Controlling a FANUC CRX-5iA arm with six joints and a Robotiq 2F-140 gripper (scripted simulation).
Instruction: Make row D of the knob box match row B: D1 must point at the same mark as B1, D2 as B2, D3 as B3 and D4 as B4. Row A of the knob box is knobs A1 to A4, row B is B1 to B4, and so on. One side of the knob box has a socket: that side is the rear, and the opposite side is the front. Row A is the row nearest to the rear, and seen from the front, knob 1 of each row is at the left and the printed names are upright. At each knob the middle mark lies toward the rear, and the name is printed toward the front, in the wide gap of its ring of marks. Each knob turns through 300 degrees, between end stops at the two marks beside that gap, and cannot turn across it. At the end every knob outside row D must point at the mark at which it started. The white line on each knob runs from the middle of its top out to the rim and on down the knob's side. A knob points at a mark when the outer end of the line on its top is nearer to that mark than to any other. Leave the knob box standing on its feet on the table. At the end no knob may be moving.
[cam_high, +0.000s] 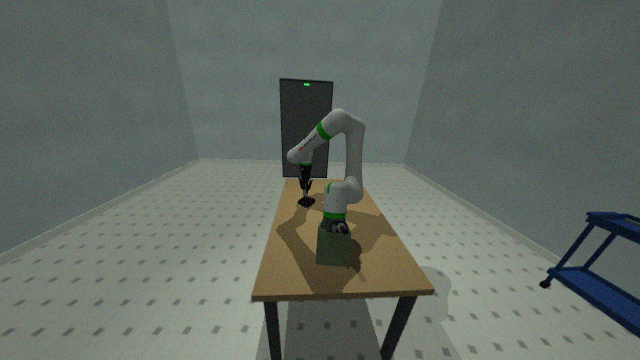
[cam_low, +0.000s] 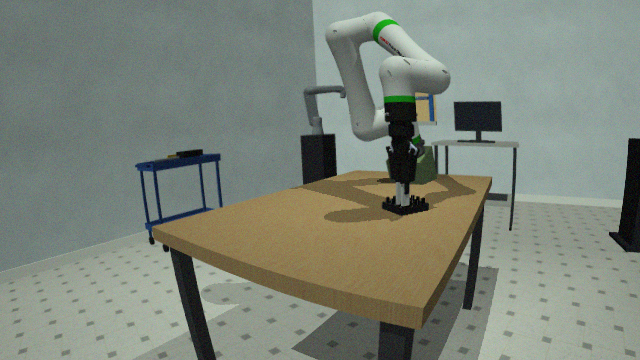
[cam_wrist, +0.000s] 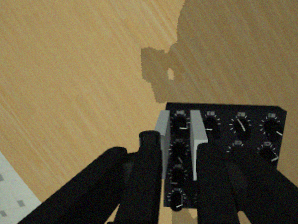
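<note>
The black knob box (cam_high: 312, 202) (cam_low: 420, 208) (cam_wrist: 281, 114) stands on the table. In the wrist view its printed names lie above the knobs, so row D is at the top and column 4 at the left. My gripper (cam_high: 305, 198) (cam_low: 402, 201) (cam_wrist: 180, 125) points down, its pale fingers narrowly apart, on both sides of knob D4 (cam_wrist: 179, 121), with small gaps beside it. D4's line runs level toward the right. Knob D2 (cam_wrist: 241, 124) shows a line toward the upper left and knob D1 (cam_wrist: 271, 126) one toward the lower right. The right finger partly hides column 3; the black linkage hides more of rows A and B.
Knobs C4 (cam_wrist: 179, 149), B4 (cam_wrist: 177, 174) and A4 (cam_wrist: 176, 198) stand in line below D4 in the wrist view. The green robot pedestal (cam_high: 333, 246) (cam_low: 427, 167) stands on the wooden table (cam_high: 295, 275) (cam_low: 300, 250). A blue cart (cam_high: 595, 285) (cam_low: 177, 161) stands beside the table.
</note>
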